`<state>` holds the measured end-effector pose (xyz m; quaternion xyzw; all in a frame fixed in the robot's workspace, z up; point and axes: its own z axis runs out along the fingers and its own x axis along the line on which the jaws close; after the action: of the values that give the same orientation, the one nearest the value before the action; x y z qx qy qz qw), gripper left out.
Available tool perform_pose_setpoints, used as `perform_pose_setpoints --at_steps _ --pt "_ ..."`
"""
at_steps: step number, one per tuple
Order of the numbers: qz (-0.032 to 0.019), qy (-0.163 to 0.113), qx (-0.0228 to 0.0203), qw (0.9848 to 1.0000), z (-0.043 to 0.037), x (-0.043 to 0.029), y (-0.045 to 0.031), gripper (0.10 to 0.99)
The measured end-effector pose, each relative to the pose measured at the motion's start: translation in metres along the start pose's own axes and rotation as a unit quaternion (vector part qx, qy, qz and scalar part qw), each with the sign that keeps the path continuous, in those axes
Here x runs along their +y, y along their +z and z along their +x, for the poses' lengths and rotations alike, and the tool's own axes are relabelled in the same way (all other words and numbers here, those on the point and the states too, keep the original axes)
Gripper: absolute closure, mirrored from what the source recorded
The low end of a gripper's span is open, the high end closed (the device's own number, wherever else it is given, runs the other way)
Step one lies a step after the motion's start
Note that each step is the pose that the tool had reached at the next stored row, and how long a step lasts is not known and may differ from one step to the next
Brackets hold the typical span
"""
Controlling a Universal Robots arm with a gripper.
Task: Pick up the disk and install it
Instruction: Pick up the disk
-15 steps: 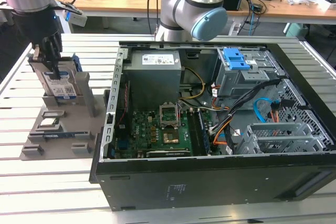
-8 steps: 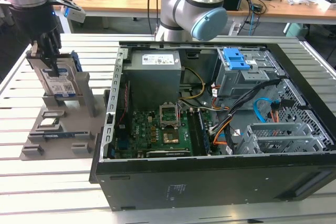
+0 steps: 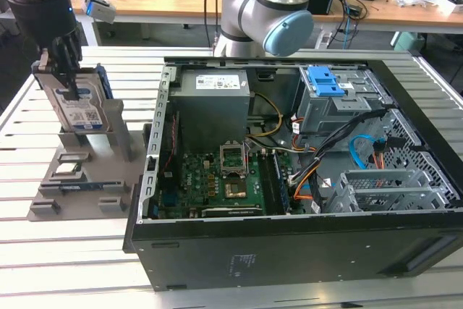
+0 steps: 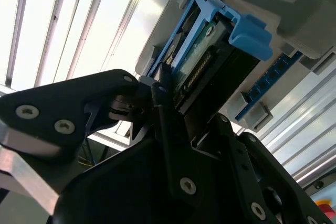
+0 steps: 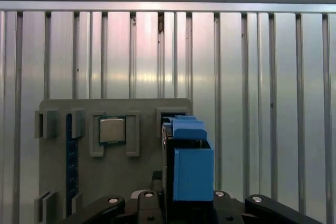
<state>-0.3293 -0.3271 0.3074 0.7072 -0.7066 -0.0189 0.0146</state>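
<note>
Standing upright in the grey fixture [image 3: 87,179], the disk [image 3: 81,112] is pinched at its upper edge by the claw [image 3: 66,81]; the open computer case [image 3: 289,251] is seen just beside the fixture on the surface [image 3: 72,265].

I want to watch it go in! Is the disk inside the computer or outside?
Outside. The disk stands on edge in the grey holder beside the open computer case, with the gripper closed on its top.

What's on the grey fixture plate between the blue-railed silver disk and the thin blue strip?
A square silver processor chip sits beside the disk, in the first wrist view.
</note>
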Motion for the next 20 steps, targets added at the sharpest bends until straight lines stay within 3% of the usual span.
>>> perform_pose_setpoints --at_steps 4,6,14,20 --pt "0.0000 0.000 0.0000 1.0000 0.0000 0.0003 -0.0078 0.733" --pt "0.0000 0.000 0.0000 1.0000 -0.0001 0.0007 -0.0154 0.733" --pt "0.0000 0.000 0.0000 1.0000 -0.0002 0.0012 -0.0289 0.733" --pt "0.0000 0.000 0.0000 1.0000 -0.0002 0.0018 -0.0437 0.733"
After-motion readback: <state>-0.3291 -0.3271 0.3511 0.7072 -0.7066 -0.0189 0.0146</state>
